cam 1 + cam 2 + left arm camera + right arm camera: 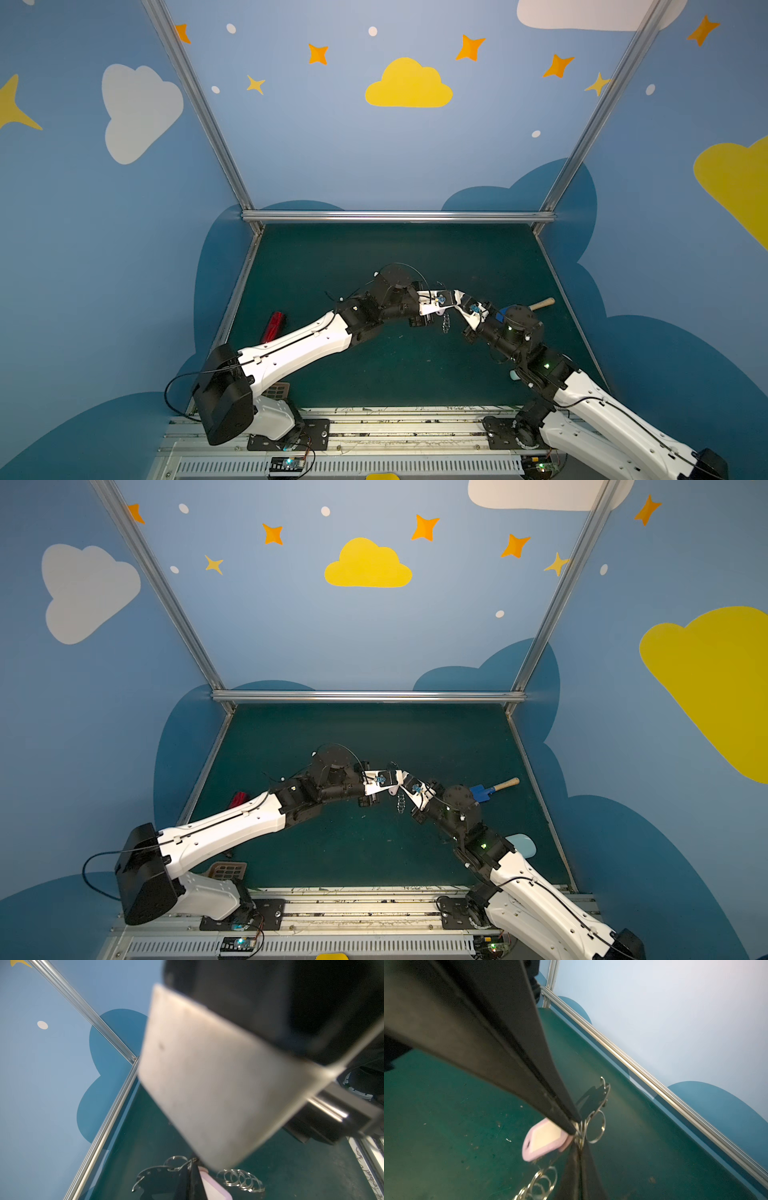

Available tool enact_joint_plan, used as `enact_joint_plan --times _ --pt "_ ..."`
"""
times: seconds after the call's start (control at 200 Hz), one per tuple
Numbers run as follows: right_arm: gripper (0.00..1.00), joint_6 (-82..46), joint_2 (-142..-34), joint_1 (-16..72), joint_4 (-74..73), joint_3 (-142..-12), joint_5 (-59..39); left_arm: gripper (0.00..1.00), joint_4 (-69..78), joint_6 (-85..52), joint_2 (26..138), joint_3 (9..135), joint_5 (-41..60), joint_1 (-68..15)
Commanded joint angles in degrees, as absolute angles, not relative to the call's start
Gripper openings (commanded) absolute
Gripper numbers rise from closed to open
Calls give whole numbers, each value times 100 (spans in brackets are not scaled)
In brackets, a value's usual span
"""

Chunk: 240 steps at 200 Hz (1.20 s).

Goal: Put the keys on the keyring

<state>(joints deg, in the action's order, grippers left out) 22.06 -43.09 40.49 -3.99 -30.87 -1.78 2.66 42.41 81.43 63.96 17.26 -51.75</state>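
**Middle blocked, back of the bench open**

The left gripper [449, 306] and right gripper [455, 305] meet tip to tip above mid-bench [374, 257], both pinched on the keyring [446, 323] dangling beneath. Their arms bar the width like an arch. Behind them the surface lies bare. A red gadget [272, 326] sits at the left, a blue shovel [482, 792] at the right, and a pale spatula [521, 845] beside the right arm.

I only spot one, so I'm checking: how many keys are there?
1. The key hangs above the middle of the table, against the keyring and its split rings. Others may be hidden.
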Motion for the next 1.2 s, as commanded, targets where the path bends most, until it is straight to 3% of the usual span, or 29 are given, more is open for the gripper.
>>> enact_joint_plan --times 0.0,0.751,0.921,1.197 --pt "0 2101 -4263 4052 -367 -3265 -349 4 264 4307 7997 6469 1784 -5194" --pt "0 1415 -4363 4043 -745 -3326 -269 4 -140 4561 8190 6470 1514 -5238" --pt "0 1306 -4463 4042 -688 -3410 -281 8 -114 4456 8268 6520 1526 -5245" --pt "0 1178 -4509 4023 -703 -3428 -276 4 12 4243 8225 6385 1528 -5196"
